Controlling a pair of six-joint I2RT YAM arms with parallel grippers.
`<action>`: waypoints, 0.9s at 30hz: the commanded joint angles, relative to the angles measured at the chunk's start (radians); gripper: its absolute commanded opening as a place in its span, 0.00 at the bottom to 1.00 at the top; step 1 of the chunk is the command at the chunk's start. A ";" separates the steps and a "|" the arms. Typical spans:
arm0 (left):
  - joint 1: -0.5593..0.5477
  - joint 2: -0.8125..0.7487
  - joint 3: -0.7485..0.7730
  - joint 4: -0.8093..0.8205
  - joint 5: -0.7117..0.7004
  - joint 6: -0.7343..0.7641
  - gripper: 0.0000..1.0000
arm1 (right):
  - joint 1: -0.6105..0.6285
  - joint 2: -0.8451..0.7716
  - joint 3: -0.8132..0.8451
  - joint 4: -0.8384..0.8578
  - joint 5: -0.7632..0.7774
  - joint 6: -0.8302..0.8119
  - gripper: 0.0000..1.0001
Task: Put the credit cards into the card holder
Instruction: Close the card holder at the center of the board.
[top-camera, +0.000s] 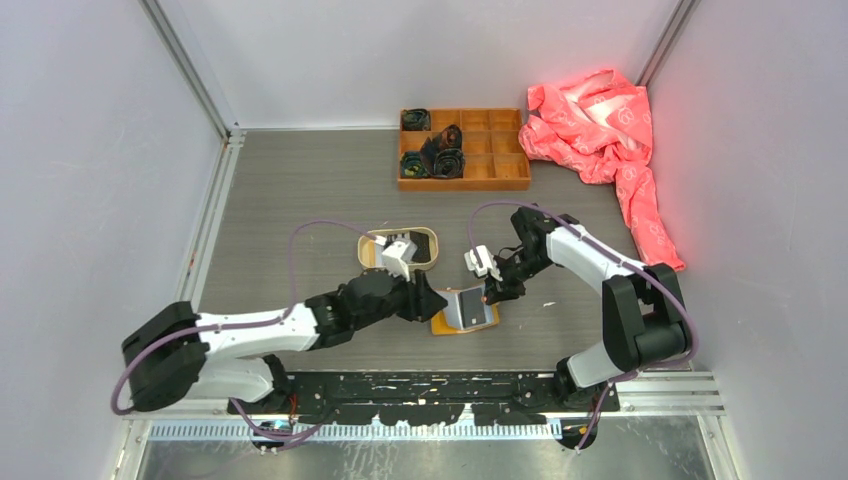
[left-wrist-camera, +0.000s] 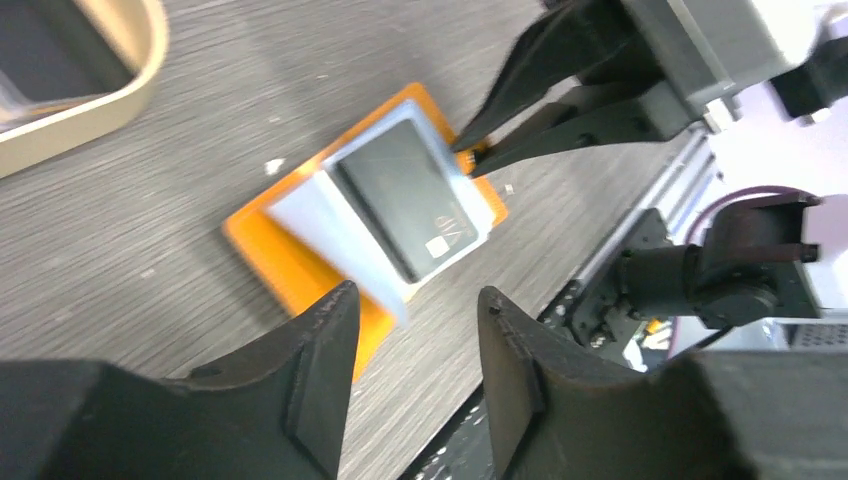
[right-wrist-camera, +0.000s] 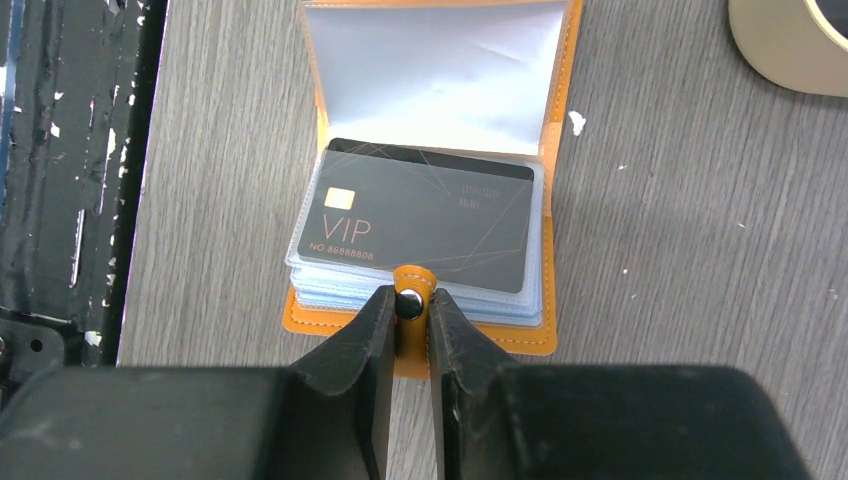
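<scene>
Mustard-orange card holder (right-wrist-camera: 430, 85) lies open by the near edge of the surface (top-camera: 300, 200), a dark VIP credit card (right-wrist-camera: 420, 215) in its top sleeve; right pincer (right-wrist-camera: 410, 305) is clamped on its snap tab (right-wrist-camera: 409, 274), left pincer (left-wrist-camera: 415, 320) gapes empty beside it

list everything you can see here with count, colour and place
card holder: 1, mustard-orange, open on the table between the arms
VIP card: 1, dark grey, in the holder's top sleeve
tray: 1, tan, beyond the holder, to its left
compartment box: 1, orange wood, far side
dark items: about four, black, in the box's left compartments
cloth: 1, pink-red, far right corner
table: 1, grey wood-grain, under everything
left gripper: 1, black, open, left of the holder
right gripper: 1, black, shut on the holder's snap tab
</scene>
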 joint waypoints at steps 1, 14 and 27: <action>0.017 -0.113 -0.114 -0.098 -0.170 0.041 0.45 | -0.005 -0.002 0.020 -0.019 -0.010 -0.022 0.09; 0.056 0.065 -0.117 -0.025 -0.084 0.018 0.15 | -0.005 0.003 0.021 -0.018 -0.007 -0.025 0.09; 0.041 0.317 0.009 0.304 0.120 0.054 0.14 | -0.006 -0.006 0.027 -0.022 -0.033 -0.023 0.09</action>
